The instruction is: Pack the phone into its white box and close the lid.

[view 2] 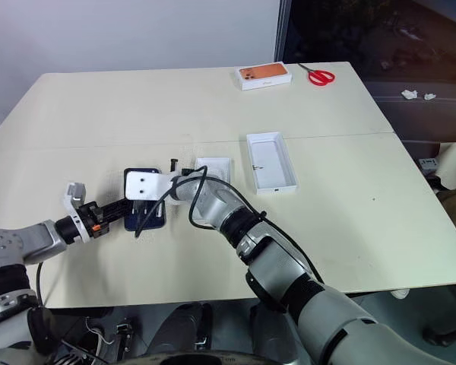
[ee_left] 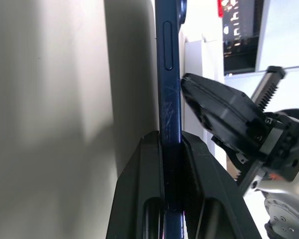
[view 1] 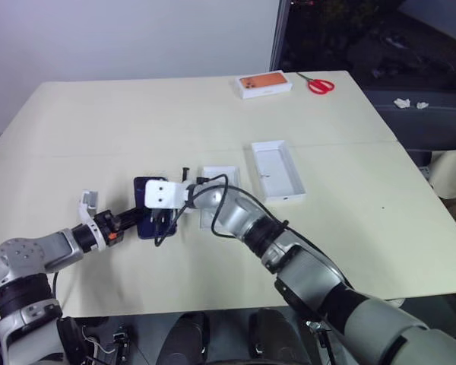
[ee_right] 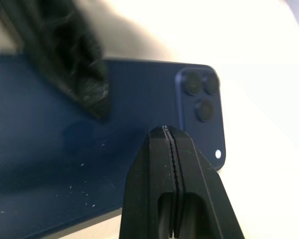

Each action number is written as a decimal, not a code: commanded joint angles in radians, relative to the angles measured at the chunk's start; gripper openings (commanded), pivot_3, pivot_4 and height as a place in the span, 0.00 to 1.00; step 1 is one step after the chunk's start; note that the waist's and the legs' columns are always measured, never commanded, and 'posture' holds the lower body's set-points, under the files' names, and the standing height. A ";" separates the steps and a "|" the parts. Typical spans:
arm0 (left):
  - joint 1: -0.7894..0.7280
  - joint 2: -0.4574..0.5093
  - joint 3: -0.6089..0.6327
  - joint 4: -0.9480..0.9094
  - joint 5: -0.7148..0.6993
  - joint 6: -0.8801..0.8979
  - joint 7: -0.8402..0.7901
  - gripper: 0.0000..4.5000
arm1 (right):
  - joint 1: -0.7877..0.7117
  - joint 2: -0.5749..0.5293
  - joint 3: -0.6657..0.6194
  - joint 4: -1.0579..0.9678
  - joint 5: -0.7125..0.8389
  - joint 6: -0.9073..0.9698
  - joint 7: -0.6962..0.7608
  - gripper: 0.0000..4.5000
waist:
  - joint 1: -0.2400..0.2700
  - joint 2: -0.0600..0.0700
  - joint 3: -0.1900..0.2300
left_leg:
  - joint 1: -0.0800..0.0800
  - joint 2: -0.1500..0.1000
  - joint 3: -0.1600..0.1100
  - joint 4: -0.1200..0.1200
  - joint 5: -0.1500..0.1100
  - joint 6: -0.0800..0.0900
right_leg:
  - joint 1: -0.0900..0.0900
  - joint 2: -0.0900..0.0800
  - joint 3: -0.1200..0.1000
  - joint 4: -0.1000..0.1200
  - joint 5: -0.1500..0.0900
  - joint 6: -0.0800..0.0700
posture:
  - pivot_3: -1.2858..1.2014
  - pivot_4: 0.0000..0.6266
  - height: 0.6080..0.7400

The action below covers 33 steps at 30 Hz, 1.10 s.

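Right claw (view 1: 164, 222) crowds the phone (view 1: 147, 220) beside the left claw (view 1: 140, 217); bench (view 1: 99, 129) beyond both lies open.

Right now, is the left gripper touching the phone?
Touching. The left wrist view shows the left gripper with its jaws clamped on both faces of the phone, no gap.

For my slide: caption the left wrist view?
Left hand clamps the dark blue phone by its edge.

1. The phone (view 2: 144, 207), a slim dark blue slab with its camera bump showing, is held roughly flat above the table.
2. The white box (view 2: 271, 161) lies open and flat, well apart to the phone's right.
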 commanded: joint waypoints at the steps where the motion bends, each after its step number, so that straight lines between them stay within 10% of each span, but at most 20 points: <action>1: 0.035 -0.024 -0.002 0.023 -0.013 -0.002 -0.009 0.10 | 0.008 0.005 -0.125 -0.148 0.200 0.084 0.141 0.00 | 0.000 0.000 0.000 | 0.000 0.000 0.000 0.000 0.000 0.000 | 0.000 0.000 0.000 0.000 0.000 0.000 | 0.52 0.24 1.00; 4: 0.042 -0.029 0.014 0.004 -0.037 -0.030 -0.026 0.10 | 0.030 -0.023 -0.191 -0.249 0.327 0.212 0.246 0.00 | 0.001 0.000 0.000 | 0.000 0.000 0.000 0.000 -0.001 0.001 | 0.001 0.000 0.000 0.000 0.000 0.000 | 0.52 0.24 1.00; 13: 0.071 -0.059 0.067 -0.025 -0.128 0.007 -0.012 0.09 | 0.144 -0.272 -0.253 -0.510 0.453 0.350 0.370 0.98 | 0.004 0.000 0.000 | -0.005 0.000 0.000 0.000 -0.001 0.001 | -0.001 -0.001 0.000 -0.001 0.000 0.000 | 0.52 0.24 1.00; 33: -0.201 -0.189 0.052 -0.043 -0.320 0.147 0.245 0.09 | 0.462 -0.724 -0.405 -0.749 0.660 0.130 0.656 0.99 | 0.032 -0.004 0.004 | -0.007 0.002 0.001 0.002 -0.001 0.002 | 0.000 0.000 -0.001 -0.002 0.000 0.000 | 0.52 0.24 1.00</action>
